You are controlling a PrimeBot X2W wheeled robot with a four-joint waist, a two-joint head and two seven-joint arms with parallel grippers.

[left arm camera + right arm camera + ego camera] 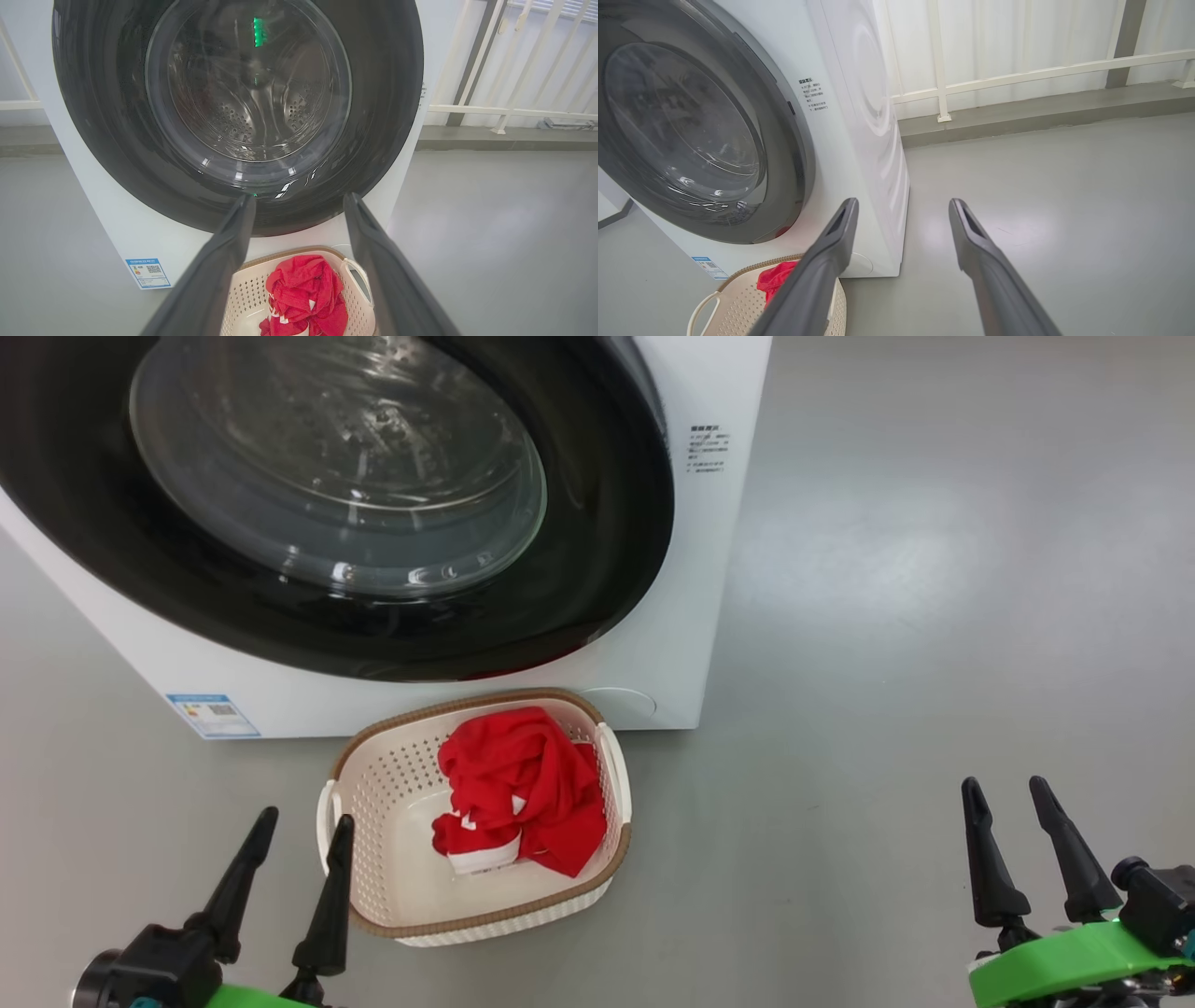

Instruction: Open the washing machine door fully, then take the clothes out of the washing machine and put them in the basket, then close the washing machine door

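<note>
On the floor before the washer (672,644), the basket (485,922) holds the red clothes (523,784), bunched toward its right wall. The door (597,523) looks flush with the front, so I judge its closing done or nearly so. My left jaws, beside the basket's left handle, and my right jaws, well apart to the right, stand spread and empty. To finish well, I test the latch side by pushing the black rim, never the glass, clear of the basket.

The left gripper (309,819) sits at the near left, dark fingers spread wide and empty, pointing away. The right gripper (1005,786) sits at the near right, likewise spread and empty.
</note>
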